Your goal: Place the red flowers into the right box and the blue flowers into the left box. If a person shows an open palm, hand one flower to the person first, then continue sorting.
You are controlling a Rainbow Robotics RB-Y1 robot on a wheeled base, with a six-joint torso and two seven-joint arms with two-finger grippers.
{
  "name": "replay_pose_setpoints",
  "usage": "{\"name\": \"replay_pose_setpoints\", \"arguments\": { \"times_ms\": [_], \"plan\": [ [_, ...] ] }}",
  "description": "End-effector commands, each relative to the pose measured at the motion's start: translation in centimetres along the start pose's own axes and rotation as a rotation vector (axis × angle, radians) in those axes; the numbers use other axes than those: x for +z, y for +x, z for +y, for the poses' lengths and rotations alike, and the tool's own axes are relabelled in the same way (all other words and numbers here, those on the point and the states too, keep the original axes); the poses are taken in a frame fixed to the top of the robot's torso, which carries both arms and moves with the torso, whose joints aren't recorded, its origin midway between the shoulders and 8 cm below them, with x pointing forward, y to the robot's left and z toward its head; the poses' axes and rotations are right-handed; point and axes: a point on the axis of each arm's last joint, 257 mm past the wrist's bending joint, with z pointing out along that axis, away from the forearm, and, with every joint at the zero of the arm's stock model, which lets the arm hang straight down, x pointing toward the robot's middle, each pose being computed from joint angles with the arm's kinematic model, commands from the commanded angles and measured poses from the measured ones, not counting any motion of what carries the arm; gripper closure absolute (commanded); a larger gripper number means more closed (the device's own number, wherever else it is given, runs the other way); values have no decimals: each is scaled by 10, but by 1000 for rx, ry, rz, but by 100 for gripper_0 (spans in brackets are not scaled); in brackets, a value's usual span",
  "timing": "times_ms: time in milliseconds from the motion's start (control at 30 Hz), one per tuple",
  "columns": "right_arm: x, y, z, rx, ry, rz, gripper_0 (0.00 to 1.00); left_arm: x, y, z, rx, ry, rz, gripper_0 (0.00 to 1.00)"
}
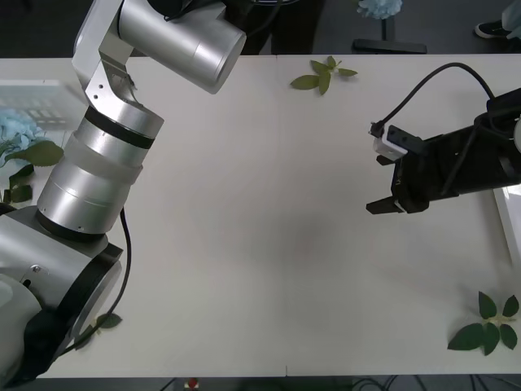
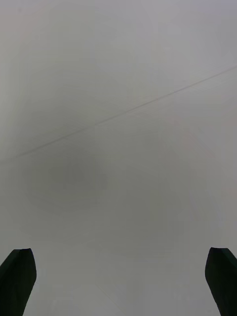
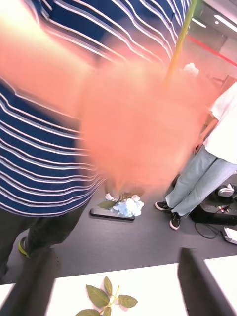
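Note:
My left arm [image 1: 114, 155] reaches up past the table's far edge. In its wrist view the left gripper [image 3: 116, 254] is open, with a person's blurred hand [image 3: 133, 128] close in front of it. A thin green stem [image 3: 178, 42] rises from behind that hand; its blue flower head hangs below the hand. Blue flowers [image 1: 15, 130] lie in the left box [image 1: 37, 102] at the far left. My right gripper [image 1: 381, 183] hovers open over bare table [image 2: 118, 148], just left of the right box [image 1: 509, 216]. The red flowers are out of view.
Loose green leaf sprigs lie at the far middle [image 1: 324, 73], the near right corner [image 1: 488, 326] and near my left arm's base [image 1: 102, 323]. A blue flower [image 3: 126, 206] hangs head down from a person's hand beyond the table. People stand behind the table.

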Motion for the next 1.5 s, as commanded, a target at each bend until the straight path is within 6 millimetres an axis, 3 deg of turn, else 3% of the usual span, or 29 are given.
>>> {"name": "replay_pose_setpoints", "arguments": {
  "times_ms": [33,1500],
  "plan": [
    [-7,-12,-7,-33,22,-20,0,0,-26,-15,24,27,-44,0],
    [-7,-12,-7,-33,22,-20,0,0,-25,-8,80,16,-42,0]
  ]
}}
